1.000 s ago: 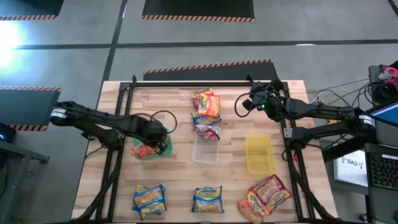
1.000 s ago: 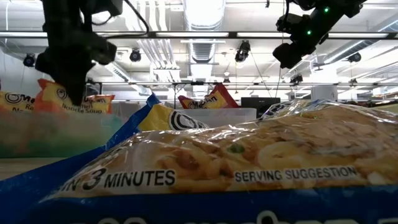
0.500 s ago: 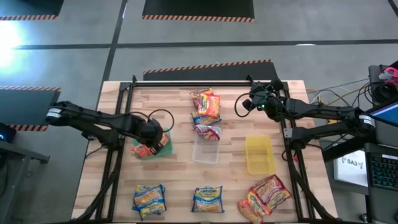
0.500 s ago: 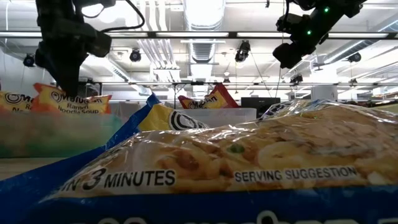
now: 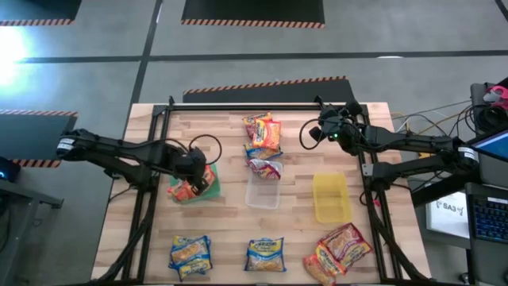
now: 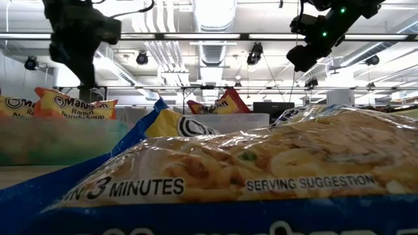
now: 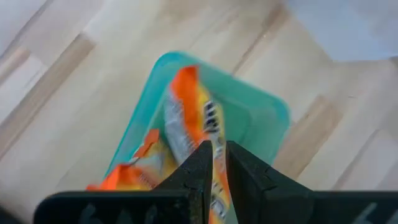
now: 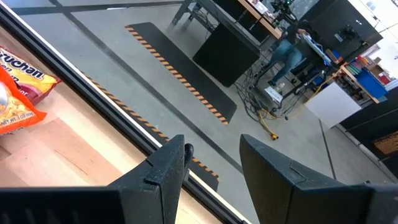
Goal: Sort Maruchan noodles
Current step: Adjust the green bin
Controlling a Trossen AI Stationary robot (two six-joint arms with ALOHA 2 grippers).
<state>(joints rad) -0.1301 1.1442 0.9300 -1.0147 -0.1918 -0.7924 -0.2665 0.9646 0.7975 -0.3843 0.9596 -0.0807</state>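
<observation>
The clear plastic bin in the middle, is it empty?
No. From above, the clear rectangular plastic bin shows bare wood through part of it; a silvery noodle packet lies in its far end, over the rim.

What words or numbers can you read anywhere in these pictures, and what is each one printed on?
"3 MINUTES": blue noodle packet nearest the low camera.
"SERVING SUGGESTION": same packet.
"Maruchan Ramen Noodle Soup", partly legible: orange packet in the green bin.
"...ruchan", cut off: dark red and yellow packet in the right wrist view.
Print on the other packets in the high view is too small to read.
</observation>
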